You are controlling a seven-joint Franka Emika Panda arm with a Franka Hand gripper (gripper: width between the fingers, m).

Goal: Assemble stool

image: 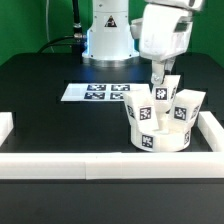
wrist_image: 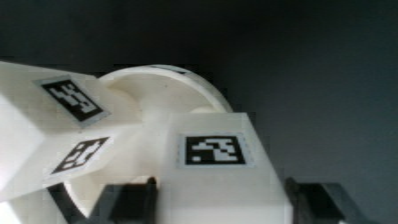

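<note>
While you view the scene from the exterior camera, note the black tabletop (image: 40, 95) bordered by white rails (image: 100, 165), with the marker board (image: 95, 92) lying flat near the robot base. You will find the stool seat (image: 160, 135) at the exterior view's right, against the rail corner, with tagged legs (image: 188, 108) standing upright in it. The gripper (image: 160, 82) pinches one leg (wrist_image: 217, 150) between its fingers (wrist_image: 320, 200).

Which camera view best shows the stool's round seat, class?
The exterior view: the whole seat shows by the corner rails, with legs standing on it. The wrist view shows only a curved part of the seat behind tagged legs.
</note>
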